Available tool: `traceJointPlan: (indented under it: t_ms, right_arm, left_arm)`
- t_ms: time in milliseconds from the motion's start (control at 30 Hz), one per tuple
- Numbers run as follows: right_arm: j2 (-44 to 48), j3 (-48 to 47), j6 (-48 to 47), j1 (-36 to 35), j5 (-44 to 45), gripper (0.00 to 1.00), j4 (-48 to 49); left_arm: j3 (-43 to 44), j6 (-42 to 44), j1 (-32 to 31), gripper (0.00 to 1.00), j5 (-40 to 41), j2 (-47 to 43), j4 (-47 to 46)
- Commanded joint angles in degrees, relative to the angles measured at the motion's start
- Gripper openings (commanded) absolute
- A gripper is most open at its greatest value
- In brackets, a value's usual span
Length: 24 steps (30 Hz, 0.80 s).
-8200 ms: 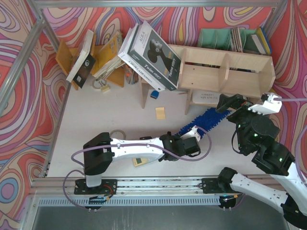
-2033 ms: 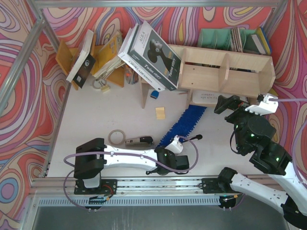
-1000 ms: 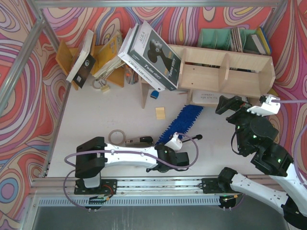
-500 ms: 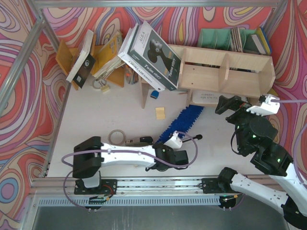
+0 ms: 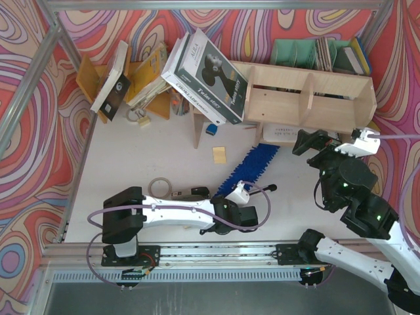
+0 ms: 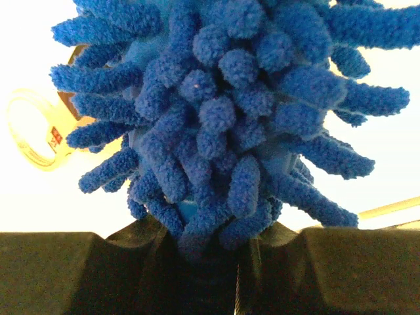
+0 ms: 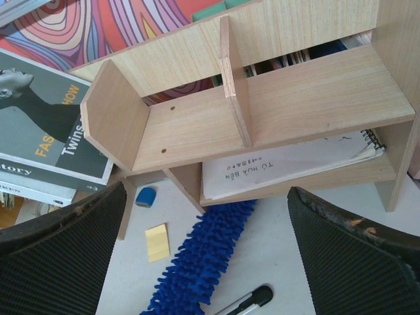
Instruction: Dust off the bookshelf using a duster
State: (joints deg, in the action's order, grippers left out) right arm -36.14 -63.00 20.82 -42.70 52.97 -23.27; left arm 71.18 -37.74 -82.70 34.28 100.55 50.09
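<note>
The blue fluffy duster [image 5: 252, 169] lies slanted on the white table, its far end at the foot of the pale plywood bookshelf [image 5: 308, 98]. My left gripper [image 5: 226, 200] is shut on its near end. In the left wrist view the duster's fuzzy fingers [image 6: 223, 118] fill the picture above my dark jaws, and the handle is hidden between them. My right gripper [image 5: 314, 141] hovers open in front of the shelf's lower right tier, holding nothing. Its wrist view shows the bookshelf [image 7: 262, 111], the duster [image 7: 197, 262] and the right gripper [image 7: 207, 216] itself.
A stack of magazines [image 5: 210, 72] leans on the shelf's left end. A notebook [image 7: 282, 170] lies in the lower tier. On the table are a yellow note [image 5: 219, 155], a blue eraser [image 7: 146, 195], a tape roll [image 5: 157, 187] and a black-tipped rod [image 7: 252, 298]. Green file holders [image 5: 302, 51] stand behind.
The duster's far end has moved left along the shelf's foot as my left gripper shifted and turned. The right gripper has barely moved.
</note>
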Motion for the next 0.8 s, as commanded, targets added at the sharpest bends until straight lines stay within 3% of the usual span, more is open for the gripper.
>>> traceJointPlan:
  t_ms: [0, 200, 600, 767]
  right_arm:
    - [-0.58, -0.33, -0.63, 0.01, 0.30, 0.99, 1.70]
    - [-0.75, -0.32, -0.03, -0.02, 0.29, 0.99, 1.39]
    - [-0.78, 1.24, -2.84, 0.05, 1.99, 0.99, 3.32]
    - [0.39, 7.19, -14.19, 0.02, 1.93, 0.99, 12.18]
  left_arm:
    - [-0.87, -0.22, 0.78, 0.00, -1.94, 1.43, -1.96]
    - [-0.15, 1.16, 0.78, 0.00, -1.69, 1.82, -0.97]
    - [-1.36, 1.66, -0.05, 0.00, 7.27, -5.95, -3.35]
    - [-0.84, 0.82, 0.60, 0.00, 6.43, -2.84, -2.47]
